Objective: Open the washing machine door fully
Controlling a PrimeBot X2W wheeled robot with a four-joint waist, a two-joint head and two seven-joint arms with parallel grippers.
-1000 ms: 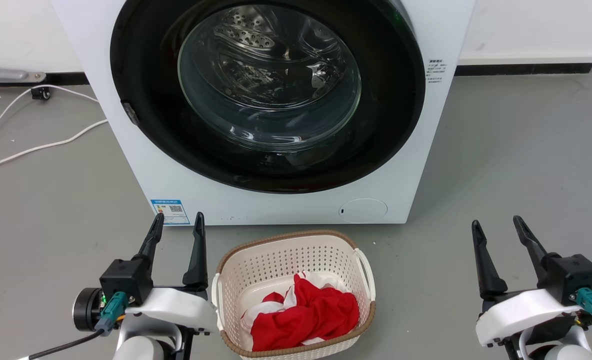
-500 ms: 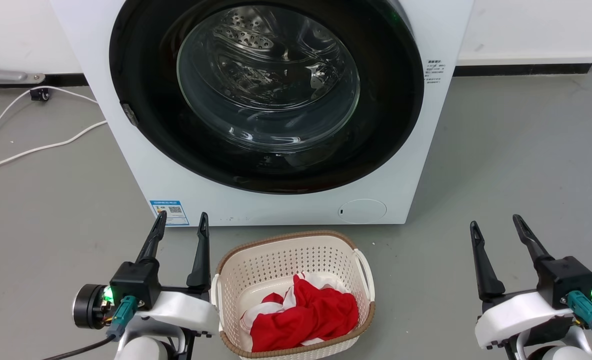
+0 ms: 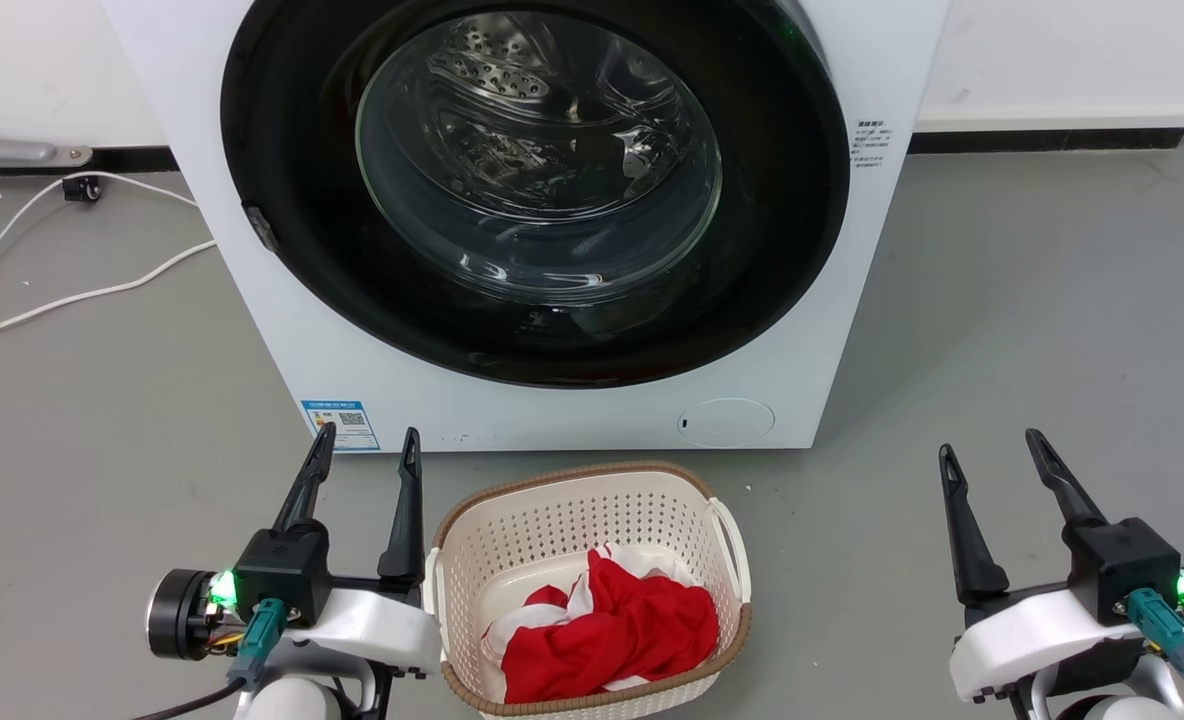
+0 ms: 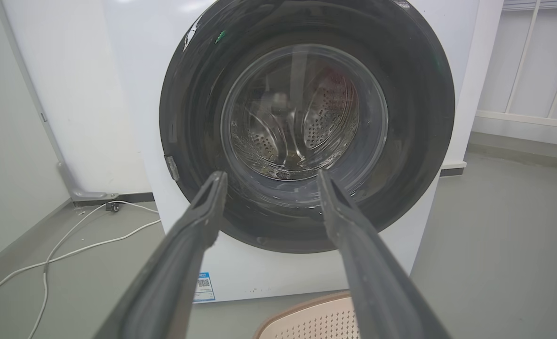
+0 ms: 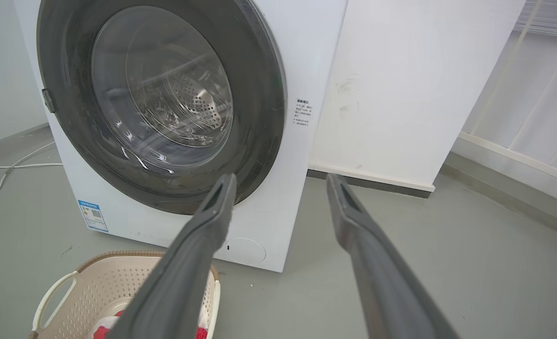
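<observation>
With the washing machine door [image 3: 537, 180] shut at the far side, we hold our left gripper [image 3: 369, 432] and right gripper [image 3: 990, 443] spread and empty nearby, seemingly ready to reach.

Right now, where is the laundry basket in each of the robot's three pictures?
Head view: the laundry basket is at bottom centre, just in front of the washing machine.
Left wrist view: part of it peeks up from the bottom edge, right of centre.
Right wrist view: it is in the lower left corner.
Shared landmark: the blue sticker low on the machine's front, also seen from the left wrist and right wrist.
</observation>
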